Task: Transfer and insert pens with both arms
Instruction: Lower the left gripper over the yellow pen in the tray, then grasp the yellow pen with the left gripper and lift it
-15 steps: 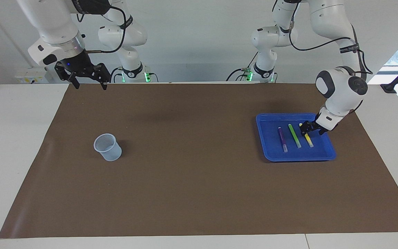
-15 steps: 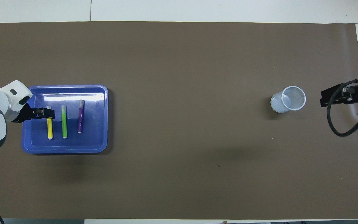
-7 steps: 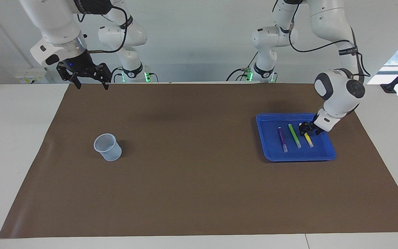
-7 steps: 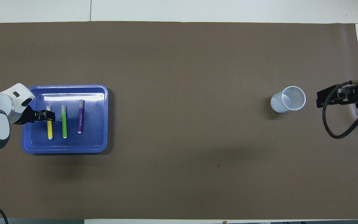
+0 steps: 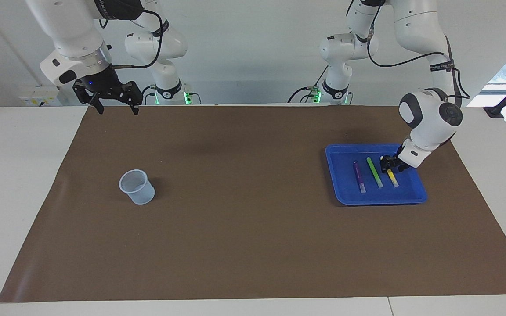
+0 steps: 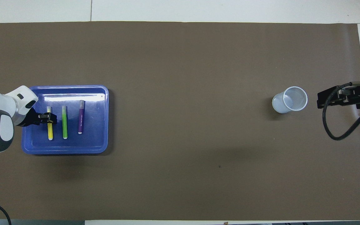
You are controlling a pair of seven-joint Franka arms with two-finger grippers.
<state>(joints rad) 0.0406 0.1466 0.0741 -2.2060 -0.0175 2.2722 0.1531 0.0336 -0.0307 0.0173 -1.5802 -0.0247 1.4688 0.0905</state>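
Three pens lie side by side in a blue tray [image 5: 378, 199] [image 6: 73, 88] at the left arm's end: purple [image 5: 359, 176] [image 6: 81, 117], green [image 5: 374, 172] [image 6: 64, 122] and yellow [image 5: 392, 177] [image 6: 50, 132]. My left gripper [image 5: 388, 166] [image 6: 50, 118] is down in the tray, straddling the yellow pen near its middle; the pen still lies flat. My right gripper [image 5: 116, 107] [image 6: 339, 97] hangs open and empty high over the mat's edge at the right arm's end.
A pale translucent cup [image 5: 136, 187] [image 6: 289, 100] stands upright on the brown mat toward the right arm's end. Two slimmer white arms with green-lit bases stand at the robots' side of the table.
My left gripper has slid a little along the yellow pen toward the robots and drawn in around it. My right gripper has drifted slightly toward the cup.
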